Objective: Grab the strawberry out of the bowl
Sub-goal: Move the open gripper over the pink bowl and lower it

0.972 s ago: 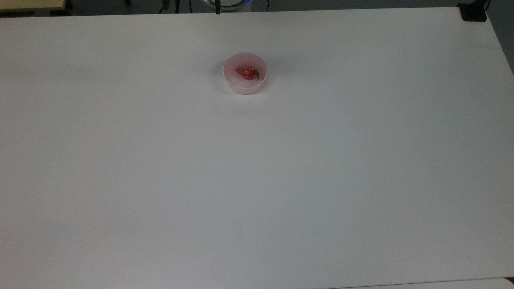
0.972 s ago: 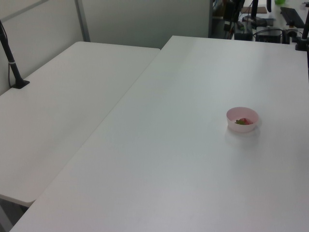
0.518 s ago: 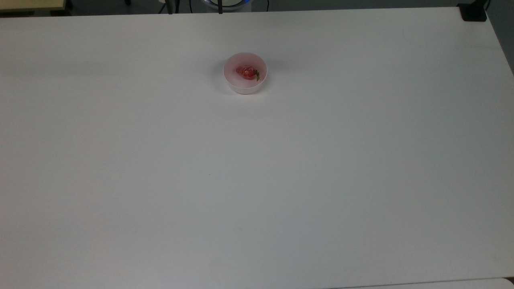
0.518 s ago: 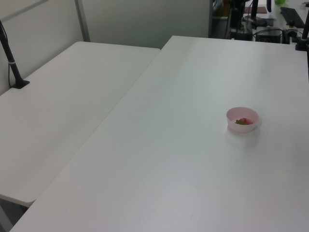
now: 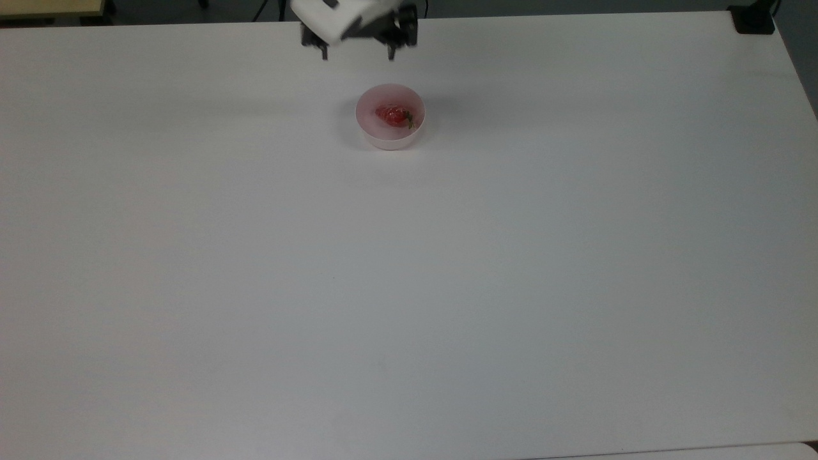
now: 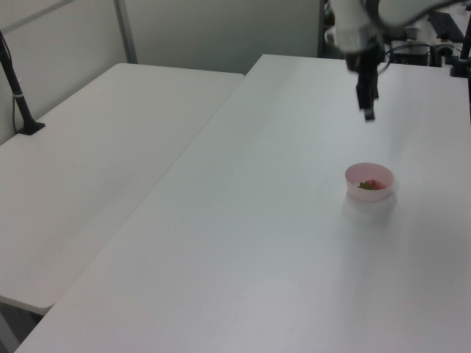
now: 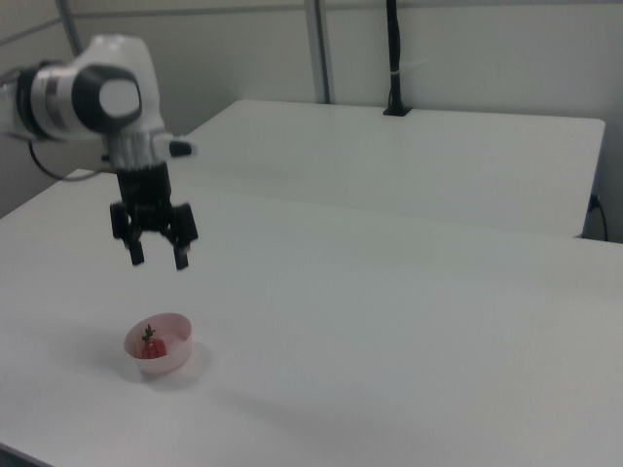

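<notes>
Fingers (image 7: pixel 178 257) spread apart, gripper (image 7: pixel 158 259) above the bowl (image 7: pixel 170 359).
Glossy red strawberry (image 5: pixel 392 115) (green cap) lies inside the smooth, round, pale pink bowl.

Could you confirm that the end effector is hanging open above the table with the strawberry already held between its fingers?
Not quite: the end effector does hang open above the table, but it holds nothing. In the right view the strawberry lies inside the pink bowl, below the end effector and apart from it.
</notes>
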Robot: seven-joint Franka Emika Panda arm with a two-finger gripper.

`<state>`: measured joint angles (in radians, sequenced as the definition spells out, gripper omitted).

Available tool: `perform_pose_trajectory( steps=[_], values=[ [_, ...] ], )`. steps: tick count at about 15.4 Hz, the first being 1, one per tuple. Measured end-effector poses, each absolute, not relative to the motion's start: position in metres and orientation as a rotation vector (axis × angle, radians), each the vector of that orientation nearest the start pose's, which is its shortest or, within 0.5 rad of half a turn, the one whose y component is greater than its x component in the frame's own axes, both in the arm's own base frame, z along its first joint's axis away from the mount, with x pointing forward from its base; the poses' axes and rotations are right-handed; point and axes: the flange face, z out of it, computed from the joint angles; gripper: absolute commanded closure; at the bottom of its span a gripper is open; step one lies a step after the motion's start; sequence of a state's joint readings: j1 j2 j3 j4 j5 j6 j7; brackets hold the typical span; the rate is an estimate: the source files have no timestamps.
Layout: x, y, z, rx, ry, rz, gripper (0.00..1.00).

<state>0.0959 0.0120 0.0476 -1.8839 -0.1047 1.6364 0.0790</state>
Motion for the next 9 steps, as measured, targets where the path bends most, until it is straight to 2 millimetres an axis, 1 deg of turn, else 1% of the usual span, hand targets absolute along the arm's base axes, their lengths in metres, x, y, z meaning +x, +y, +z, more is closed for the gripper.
perform_pose_trajectory(
  steps=[2, 3, 4, 5, 6, 9],
  values=[
    [0.527, 0.079, 0.440, -3.264, -0.070, 0.412, 0.00],
    [0.526, 0.083, 0.424, -3.269, -0.072, 0.423, 0.00],
    [0.526, 0.087, 0.411, -3.275, -0.094, 0.436, 0.05],
    [0.527, 0.089, 0.401, -3.280, -0.145, 0.444, 0.06],
    [0.530, 0.091, 0.393, -3.265, -0.273, 0.459, 0.06],
    [0.530, 0.091, 0.385, -3.173, -0.642, 0.503, 0.06]
  ],
)
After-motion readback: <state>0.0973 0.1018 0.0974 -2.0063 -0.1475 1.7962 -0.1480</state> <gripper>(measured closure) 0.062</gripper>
